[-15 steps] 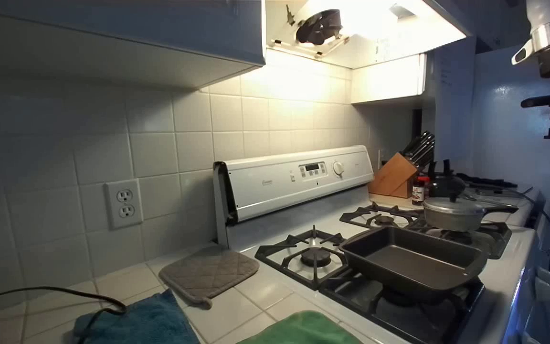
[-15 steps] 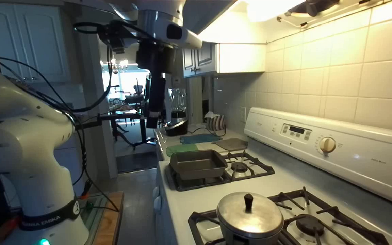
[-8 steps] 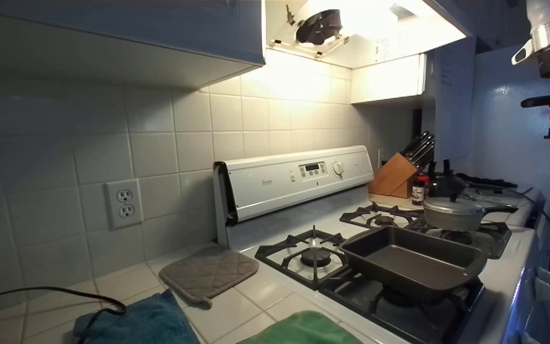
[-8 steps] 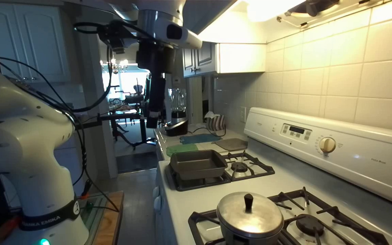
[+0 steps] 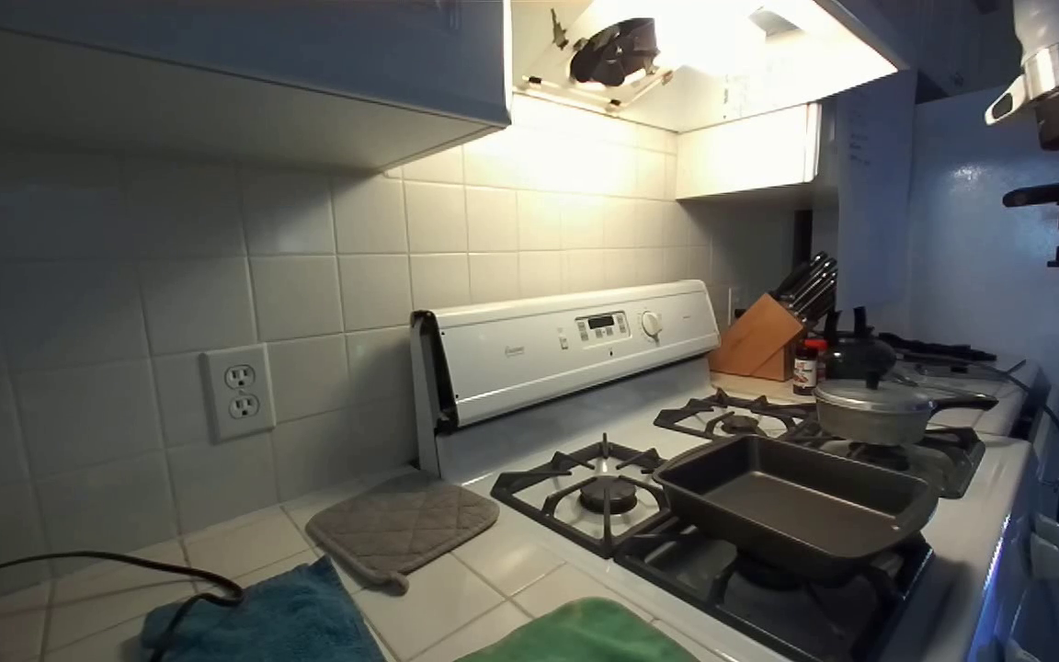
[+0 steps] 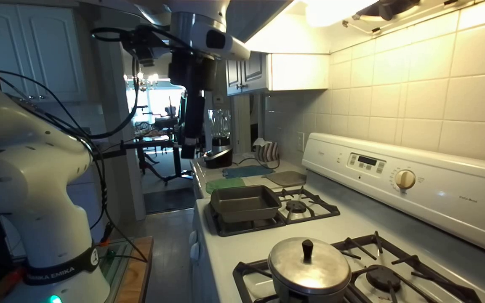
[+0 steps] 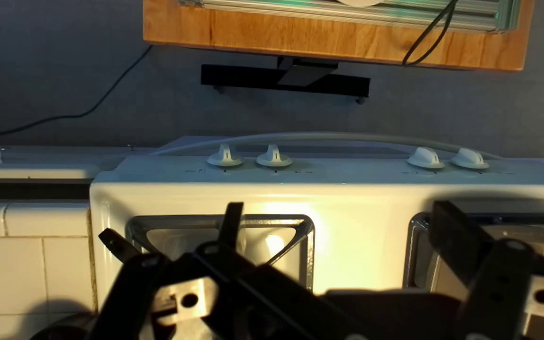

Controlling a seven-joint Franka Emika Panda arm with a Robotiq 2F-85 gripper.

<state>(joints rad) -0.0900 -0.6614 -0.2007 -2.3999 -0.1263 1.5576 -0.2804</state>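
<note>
The claw [image 7: 338, 212] is wide: in the wrist view its fingers [image 7: 456, 241] stand well apart, with the white top of the stove [image 7: 361, 236] showing through the gap. In an exterior view it hangs pointing down, higher than the stove's top and apart from it. The dark pan [image 5: 796, 506] sits upright on the stove at one front corner, its inside bare. The pot [image 5: 865, 425], with its lid [image 6: 318, 269] on, sits at the stove's other front corner; which of the two is nearer the claw I cannot tell. White knobs [image 7: 274, 159] line the stove's front, and the control panel [image 5: 575, 340] runs along its back. The hood [image 5: 723, 83] shines down over the stove.

On the counter [image 5: 493, 561] at the stove's pan end, a grey potholder [image 5: 405, 524] lies flat just beside the stove. A green cloth [image 5: 575, 634] lies near the stove, closer to its front, and a blue cloth [image 5: 272, 621] lies farther from it. The blender [image 6: 219, 139] and a striped tissue box [image 6: 267, 151] stand well away from the stove. Past the stove's opposite end are a knife block [image 5: 755, 345] and a jar [image 5: 805, 370]. The robot's stand [image 7: 253, 30] faces the stove's front, apart from it.
</note>
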